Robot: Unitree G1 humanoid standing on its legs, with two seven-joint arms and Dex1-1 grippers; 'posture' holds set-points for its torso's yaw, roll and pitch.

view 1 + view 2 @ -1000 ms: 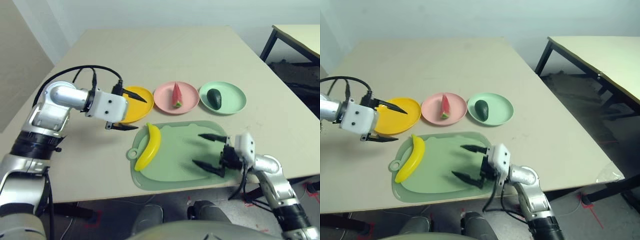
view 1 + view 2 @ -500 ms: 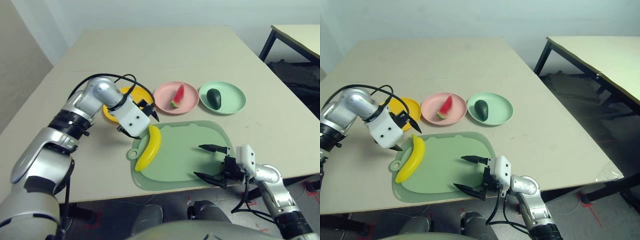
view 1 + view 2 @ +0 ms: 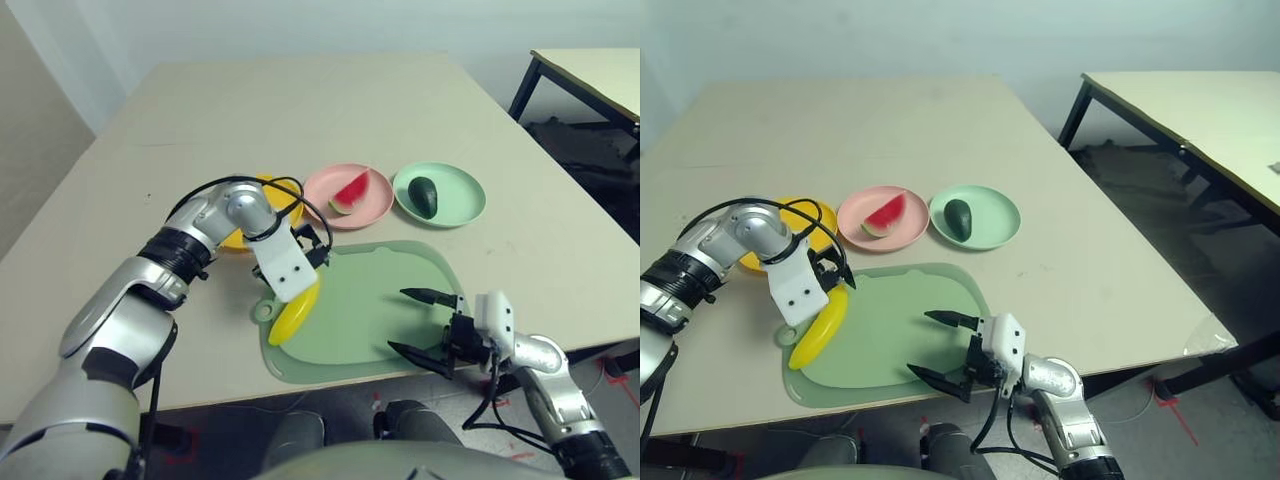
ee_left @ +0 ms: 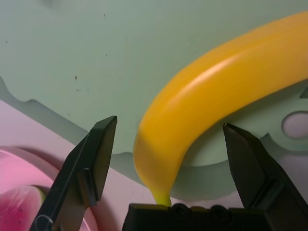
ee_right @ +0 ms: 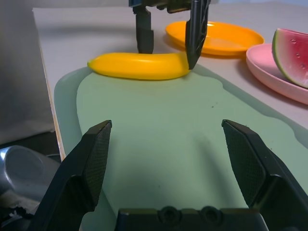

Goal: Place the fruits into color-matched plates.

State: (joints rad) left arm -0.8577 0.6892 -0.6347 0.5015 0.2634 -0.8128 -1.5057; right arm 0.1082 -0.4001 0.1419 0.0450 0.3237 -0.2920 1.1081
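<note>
Straddling the banana (image 4: 211, 91) near its upper tip, the left gripper (image 4: 171, 159) stood spread, fingers apparently crosswise to its long axis; right gripper (image 3: 425, 322) spread, farther off.

I see the banana (image 4: 216, 96) as smooth, glossy yellow plastic with a soft highlight along its curve. The cutting mat (image 4: 120, 43) under it looks like matt pale green plastic, faintly speckled. My left gripper (image 4: 171, 159) has dull black jaws with a slight sheen. The pink plate (image 5: 284, 72) and yellow-orange plate (image 5: 226, 36) look smooth, lightly shiny plastic. The table (image 3: 300, 110) reads matt beige.
</note>
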